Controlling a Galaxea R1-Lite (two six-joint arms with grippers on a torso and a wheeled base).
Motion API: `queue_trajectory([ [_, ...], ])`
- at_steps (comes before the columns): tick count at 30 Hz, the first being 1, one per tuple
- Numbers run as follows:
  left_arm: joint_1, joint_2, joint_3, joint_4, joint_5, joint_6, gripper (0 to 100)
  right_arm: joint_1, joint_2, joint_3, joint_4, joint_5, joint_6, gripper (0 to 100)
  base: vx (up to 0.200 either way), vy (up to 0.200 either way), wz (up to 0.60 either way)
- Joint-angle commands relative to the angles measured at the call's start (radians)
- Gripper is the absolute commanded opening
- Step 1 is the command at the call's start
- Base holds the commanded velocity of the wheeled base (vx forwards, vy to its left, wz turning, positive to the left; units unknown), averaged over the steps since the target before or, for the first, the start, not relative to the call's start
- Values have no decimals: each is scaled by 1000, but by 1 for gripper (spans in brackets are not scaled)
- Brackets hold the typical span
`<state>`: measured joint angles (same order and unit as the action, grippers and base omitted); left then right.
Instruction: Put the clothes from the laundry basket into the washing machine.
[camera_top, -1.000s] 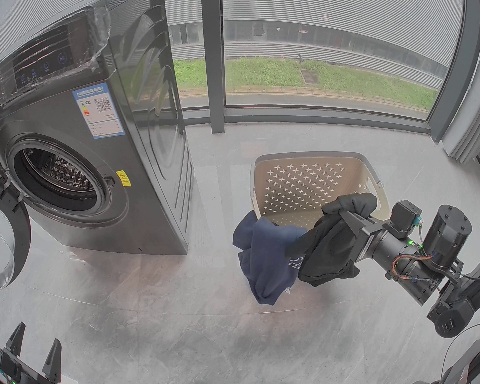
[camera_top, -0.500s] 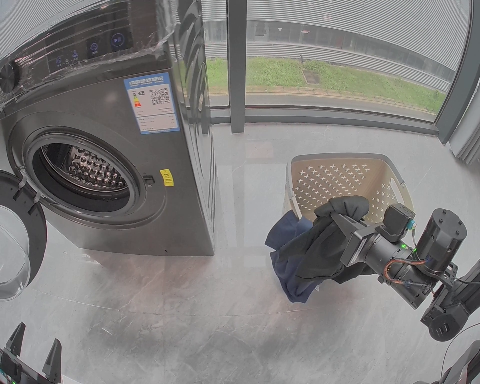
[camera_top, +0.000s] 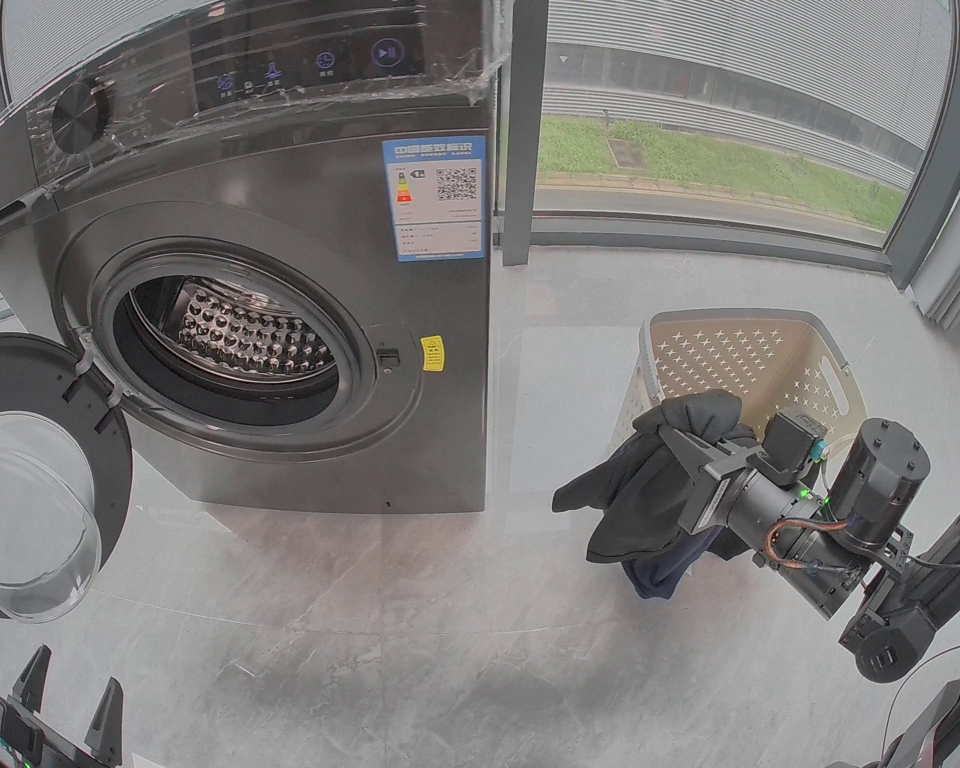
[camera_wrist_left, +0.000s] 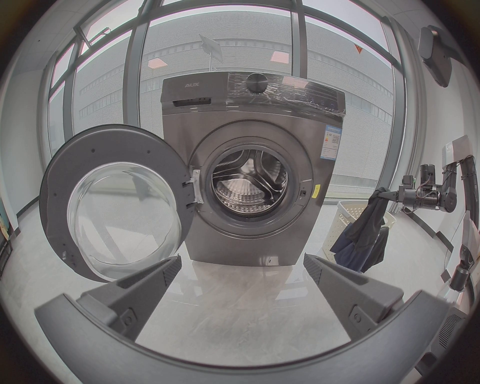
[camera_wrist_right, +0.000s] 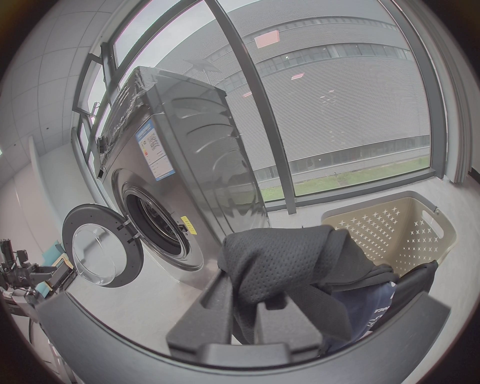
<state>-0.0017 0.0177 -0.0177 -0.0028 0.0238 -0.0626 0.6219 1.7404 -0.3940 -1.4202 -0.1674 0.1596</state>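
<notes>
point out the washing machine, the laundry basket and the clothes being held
washing machine (camera_top: 440, 440), head view, on its grey front panel below the yellow sticker.
laundry basket (camera_top: 745, 360), head view, on its star-holed inner wall.
clothes (camera_top: 650, 480), head view, on the black garment's hanging fold.

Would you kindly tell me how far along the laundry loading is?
Done: the washing machine door is open and the clothes are out of the laundry basket. In hand: the right gripper holds them above the floor. Left: putting them into the empty-looking drum.
</notes>
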Motion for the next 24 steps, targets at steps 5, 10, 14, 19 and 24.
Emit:
queue_trajectory([
  [5, 0, -7, 16, 0, -1, 0, 100, -8, -38, -2, 6, 0, -3, 0, 0, 80, 0],
  [10, 0, -7, 16, 0, 1, 0, 100, -8, -38, 0, 3, 0, -3, 0, 0, 0, 0],
  [14, 0, -7, 16, 0, 1, 0, 100, -8, -38, 4, 3, 0, -3, 0, -200, 0, 0],
  [19, 0, -7, 16, 0, 1, 0, 100, -8, -36, 7, 1, 2, -3, 0, -200, 0, 0],
  [24, 0, -7, 16, 0, 1, 1, 100, -10, -38, 7, 1, 2, -3, 0, -200, 0, 0],
])
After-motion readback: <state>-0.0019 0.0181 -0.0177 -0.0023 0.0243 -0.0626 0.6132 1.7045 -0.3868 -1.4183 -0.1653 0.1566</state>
